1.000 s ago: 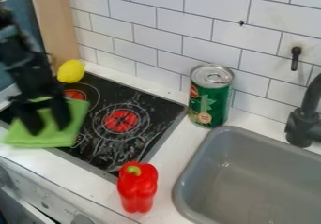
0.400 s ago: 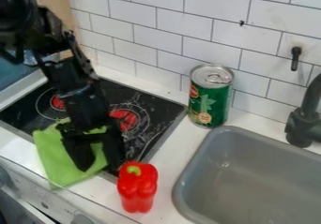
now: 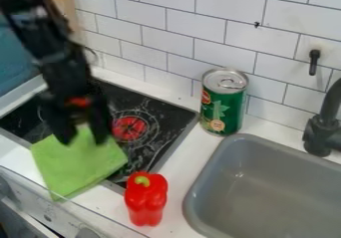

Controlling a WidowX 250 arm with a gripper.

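Note:
The black gripper is above the front left part of the stove, its two fingers open and spread apart, tips pointing down. Just below and between them is the upper edge of a green cloth; whether they touch it I cannot tell. The cloth spreads flat over the stove's front edge and onto the white counter. Right of it, a red bell pepper stands upright on the counter, its green stem on top.
A black stovetop with red burner marks lies under the arm. Behind its right corner stands a green can. The grey sink and black faucet are at the right, with a white tiled wall behind.
The gripper moved right and toward the front, then back up and left. The green cloth shifted right and forward from its earlier place, and the lemon is now hidden behind the arm.

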